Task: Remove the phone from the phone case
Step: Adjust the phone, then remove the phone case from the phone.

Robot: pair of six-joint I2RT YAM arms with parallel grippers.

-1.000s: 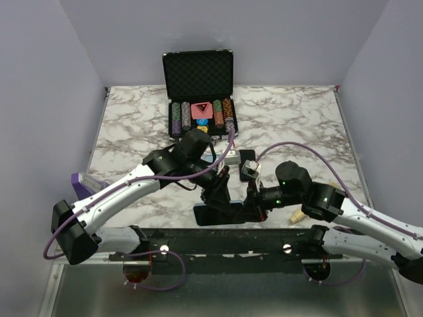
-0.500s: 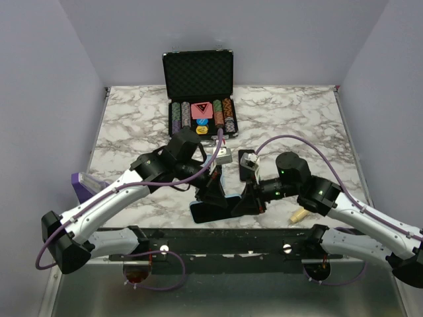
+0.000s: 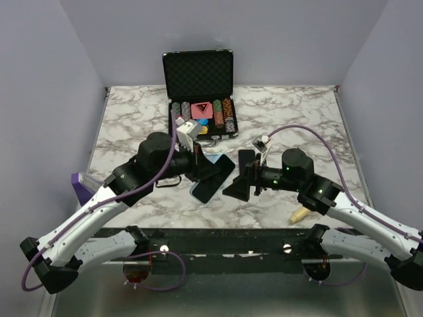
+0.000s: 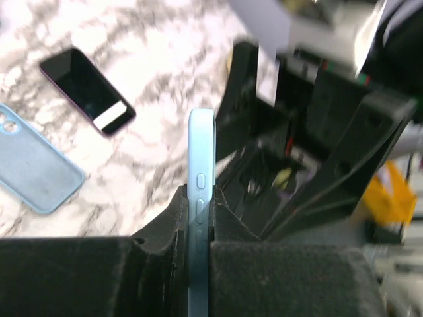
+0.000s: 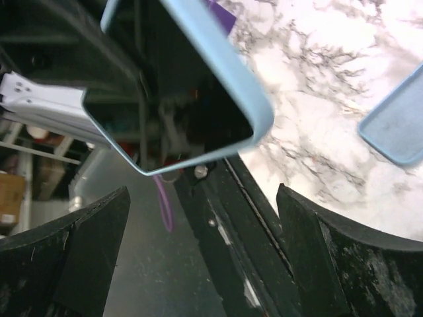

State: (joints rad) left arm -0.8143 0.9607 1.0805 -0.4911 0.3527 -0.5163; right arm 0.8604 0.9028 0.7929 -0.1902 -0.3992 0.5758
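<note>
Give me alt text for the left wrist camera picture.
The left tool grips a blue-cased phone edge-on above the marble table. On the table at left lie a dark phone and a separate light blue case; the blurred right arm fills the right.

Your top view looks steeply down from above and behind the near edge, taking in the whole table [image 3: 297,119] out to its far edge. Your left wrist view sits very close, facing the right edge. Your right wrist view, equally close, faces the near left corner. All three share the held phone case [image 4: 201,198].
</note>
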